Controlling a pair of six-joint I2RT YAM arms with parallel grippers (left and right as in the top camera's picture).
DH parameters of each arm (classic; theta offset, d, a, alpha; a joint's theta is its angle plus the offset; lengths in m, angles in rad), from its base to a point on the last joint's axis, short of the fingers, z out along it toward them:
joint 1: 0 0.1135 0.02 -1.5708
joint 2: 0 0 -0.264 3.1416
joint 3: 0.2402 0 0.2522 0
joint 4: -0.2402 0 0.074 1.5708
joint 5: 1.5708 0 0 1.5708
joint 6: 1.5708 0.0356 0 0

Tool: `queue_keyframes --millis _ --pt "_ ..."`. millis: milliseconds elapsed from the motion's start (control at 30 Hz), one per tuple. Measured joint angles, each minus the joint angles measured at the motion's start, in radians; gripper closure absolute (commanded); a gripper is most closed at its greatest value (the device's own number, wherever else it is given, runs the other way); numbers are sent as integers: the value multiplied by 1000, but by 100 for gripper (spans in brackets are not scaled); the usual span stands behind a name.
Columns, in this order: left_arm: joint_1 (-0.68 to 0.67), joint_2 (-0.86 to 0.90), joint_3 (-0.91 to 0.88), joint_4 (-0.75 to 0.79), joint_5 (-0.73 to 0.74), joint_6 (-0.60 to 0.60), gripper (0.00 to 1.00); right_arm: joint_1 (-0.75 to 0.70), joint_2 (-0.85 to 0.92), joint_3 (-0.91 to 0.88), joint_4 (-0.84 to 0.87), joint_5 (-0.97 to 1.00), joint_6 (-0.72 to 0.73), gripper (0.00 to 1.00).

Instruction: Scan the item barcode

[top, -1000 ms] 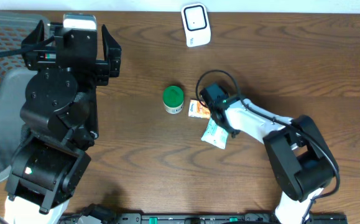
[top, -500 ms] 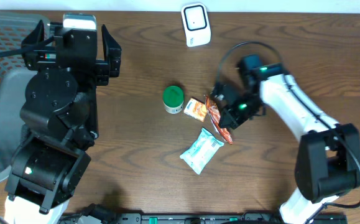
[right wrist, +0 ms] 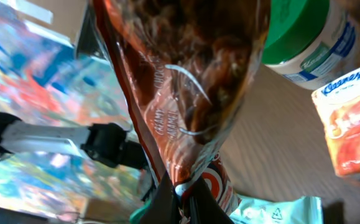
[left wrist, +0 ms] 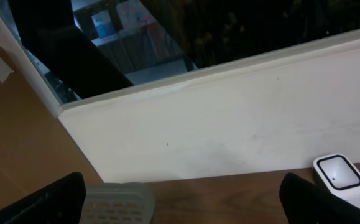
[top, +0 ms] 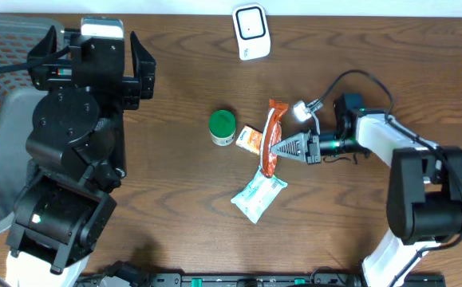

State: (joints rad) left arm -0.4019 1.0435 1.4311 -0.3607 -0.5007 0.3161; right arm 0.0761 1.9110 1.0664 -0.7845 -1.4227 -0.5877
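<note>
The red snack packet [top: 271, 131] stands on edge, pinched by its side near the middle in my right pincer [top: 278, 148], which is shut tight on it. It is held in the air above the orange tissue pack [top: 250, 139], near the green-lidded jar [top: 223, 126]. I judge the pick done and the presenting step in hand. Next I must carry the packet to the scanner [top: 250, 30] at the far edge, barcode side facing its window.
</note>
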Motion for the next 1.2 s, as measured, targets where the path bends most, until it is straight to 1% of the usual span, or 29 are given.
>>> queue_keyframes --millis 233,400,600,733,900,1067,1200 --pt "0 0 0 0 0 0 0 0 12 -22 117 -74 8 99" --pt "0 0 0 0 0 0 0 0 12 -22 220 -90 14 99" --pt "0 0 0 0 0 0 0 0 12 -22 286 -96 20 99" --pt "0 0 0 0 0 0 0 0 12 -22 360 -99 44 99" --pt "0 0 0 0 0 0 0 0 12 -22 477 -102 120 99" --pt "0 0 0 0 0 0 0 0 12 -22 610 -105 251 99" --pt "0 0 0 0 0 0 0 0 12 -22 649 -105 352 99"
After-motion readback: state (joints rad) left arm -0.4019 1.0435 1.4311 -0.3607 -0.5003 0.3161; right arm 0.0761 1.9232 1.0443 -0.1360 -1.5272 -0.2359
